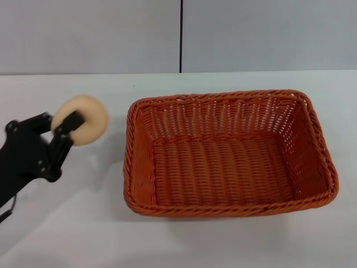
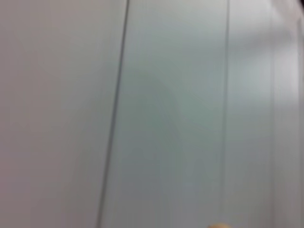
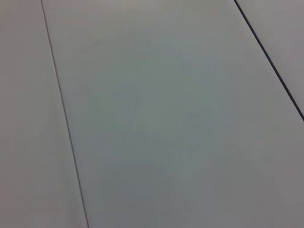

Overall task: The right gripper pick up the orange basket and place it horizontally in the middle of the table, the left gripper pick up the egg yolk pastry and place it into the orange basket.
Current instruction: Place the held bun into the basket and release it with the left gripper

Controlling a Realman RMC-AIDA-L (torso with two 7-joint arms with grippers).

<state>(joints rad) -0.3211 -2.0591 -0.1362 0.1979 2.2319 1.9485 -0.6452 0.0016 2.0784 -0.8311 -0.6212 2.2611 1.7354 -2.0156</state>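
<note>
Risk: the egg yolk pastry (image 1: pixel 85 120) is round and smooth, and the left gripper (image 1: pixel 66 127) pinches it between thin black fingers (image 1: pixel 69 124) near their tips only; a sudden move could let it roll or slip out before it clears the rim, and it would then land on the table (image 1: pixel 234 240) short of the orange basket (image 1: pixel 228 153). A second risk: the basket's braided near wall lies just beyond the fingertips on the side toward the table's middle; a low carry could strike that wall and push the basket out of place. A third risk: too firm a squeeze could dent the soft dome.

Pose: the left arm enters low from the robot's left and slants up toward the basket; the claw is raised off the table surface, judging by the shadow beneath it; the fingers are closed around the pastry, one in front and one behind. The pastry is apart from the basket, not yet over its opening.

The basket lies lengthwise across the middle of the table, upright and with nothing in it; that step looks done.

The right gripper is not visible in any view; its finger state cannot be told.
</note>
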